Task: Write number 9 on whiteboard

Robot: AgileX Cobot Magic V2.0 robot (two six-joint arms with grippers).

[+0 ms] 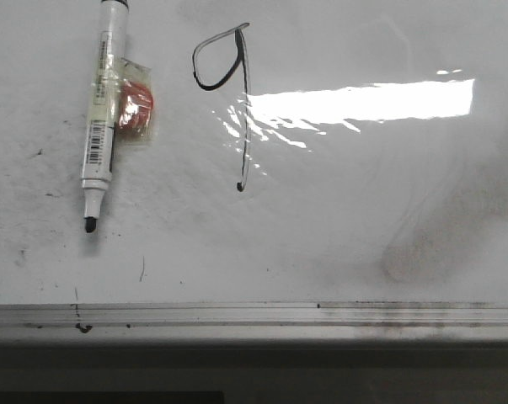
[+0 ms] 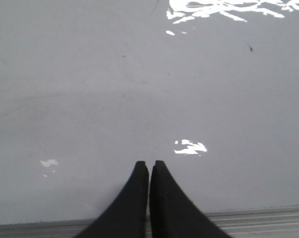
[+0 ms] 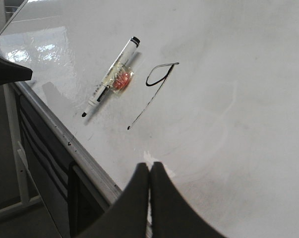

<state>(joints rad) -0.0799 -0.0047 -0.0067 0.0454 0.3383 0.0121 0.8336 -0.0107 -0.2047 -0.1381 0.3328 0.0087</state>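
Whiteboard (image 1: 338, 244) is lying flat and filling most of the front view, its glossy surface smudged grey and catching a bright strip of glare to the right of centre. Its silver frame (image 1: 254, 314) is running along the near edge.

On it, the 9 (image 1: 237, 93) is standing finished in thin black line: a small rounded loop at the top, a long straight tail coming down toward the frame and ending in a dot. Glare is washing over the middle of the tail.

Left of the 9, and apart from it, a marker (image 1: 100, 109) is lying uncapped on the board with its black tip pointing toward the frame. A small red piece under clear tape (image 1: 136, 107) is sticking to the marker's right side.

The left gripper (image 2: 149, 171) is showing in its wrist view with the two black fingers pressed together and gripping nothing, hanging over bare board near the frame. The right gripper (image 3: 149, 171) is likewise pinched closed and empty, sitting over the board with the marker and the 9 lying beyond its fingertips.
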